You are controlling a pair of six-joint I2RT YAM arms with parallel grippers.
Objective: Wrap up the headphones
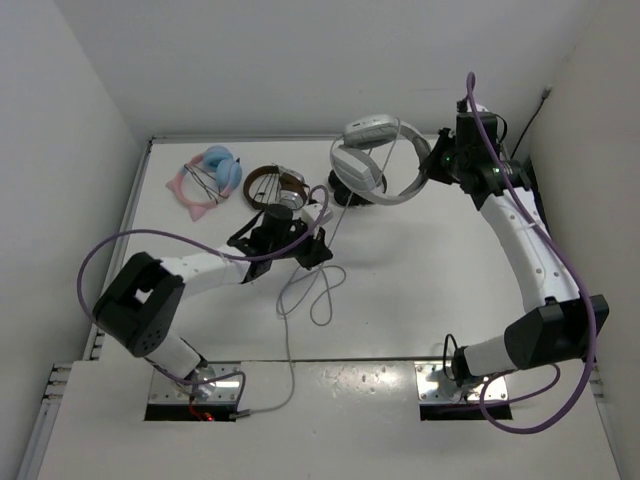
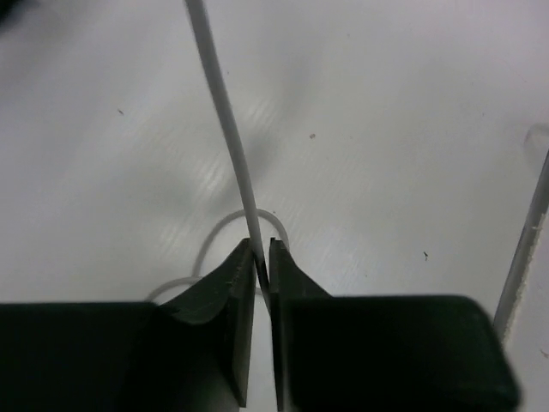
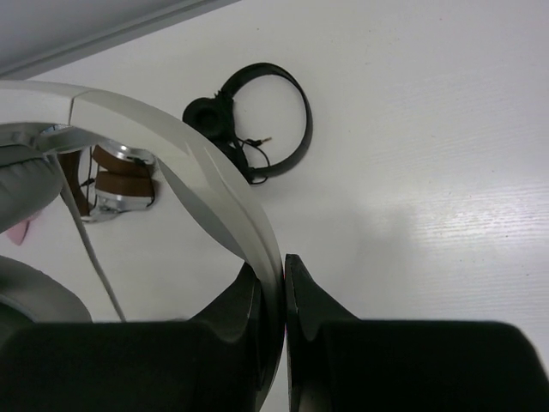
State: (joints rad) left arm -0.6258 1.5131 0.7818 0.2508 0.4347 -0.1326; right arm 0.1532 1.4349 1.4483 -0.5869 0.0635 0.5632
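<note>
right gripper [image 3: 283,262] jaws clamped on headband of headphones [image 3: 163,129], earcups off to one side of tips. left gripper [image 2: 262,251] jaws pinching thin cable [image 2: 225,112], slack looped on table [image 2: 403,120] just past tips. black pair [image 3: 296,129] further out beyond right jaws

Four pairs: white headphones [image 1: 372,131], black headphones [image 3: 206,116], brown-and-silver headphones [image 1: 272,186], pink-and-blue headphones [image 1: 208,180]; two arms: left arm [image 1: 190,272], right arm [image 1: 525,245].
</note>
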